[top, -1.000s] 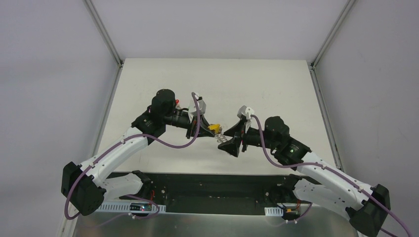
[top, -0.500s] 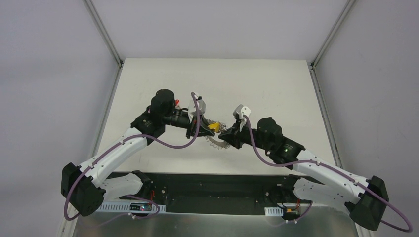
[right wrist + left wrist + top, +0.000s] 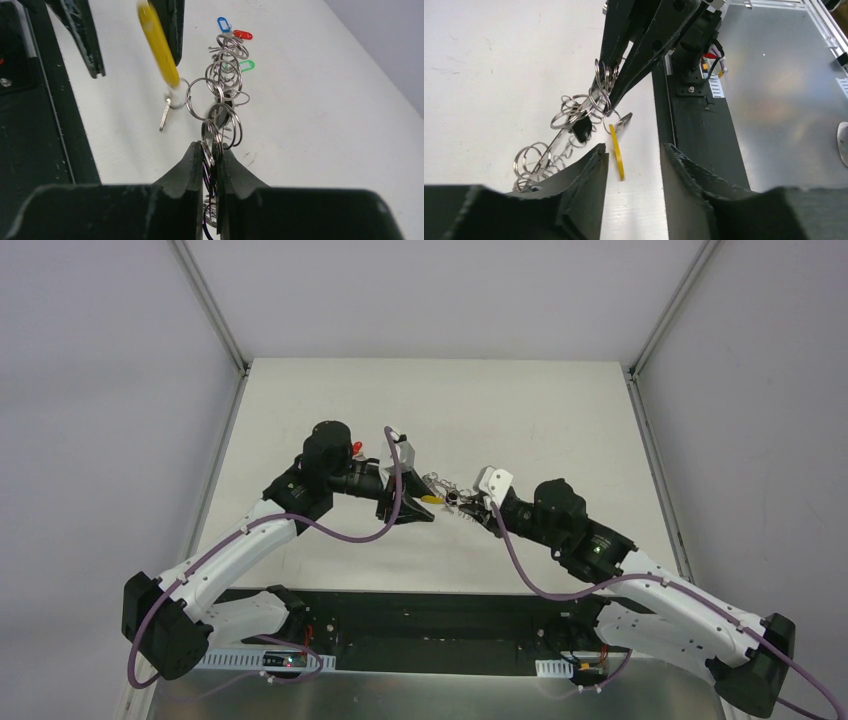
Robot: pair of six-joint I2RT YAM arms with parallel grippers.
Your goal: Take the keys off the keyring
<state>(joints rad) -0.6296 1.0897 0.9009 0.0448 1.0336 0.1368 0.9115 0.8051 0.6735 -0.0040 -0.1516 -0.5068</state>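
Observation:
The keyring (image 3: pixel 223 95), a flat metal ring fringed with small wire loops, is held up above the table, with my right gripper (image 3: pixel 212 148) shut on its rim. A key with a yellow tag (image 3: pixel 158 46) dangles from one of its loops. In the left wrist view that yellow tag (image 3: pixel 616 152) hangs edge-on between the fingers of my left gripper (image 3: pixel 634 147), which is open and touches nothing. From above, both grippers meet at mid-table round the keyring (image 3: pixel 440 488). Blue (image 3: pixel 223 23), red (image 3: pixel 243 34) and green (image 3: pixel 246 65) tagged keys hang from the keyring's far loops.
The black base plate (image 3: pixel 696 130) and the metal sheet (image 3: pixel 784 100) run along the table's near edge, just below the grippers. Grey walls with metal rails (image 3: pixel 210 310) close in the white table (image 3: pixel 450 410) at the back and sides.
My right gripper closed on the keyring. My left gripper then opened and let go of the yellow tag, which now swings free.

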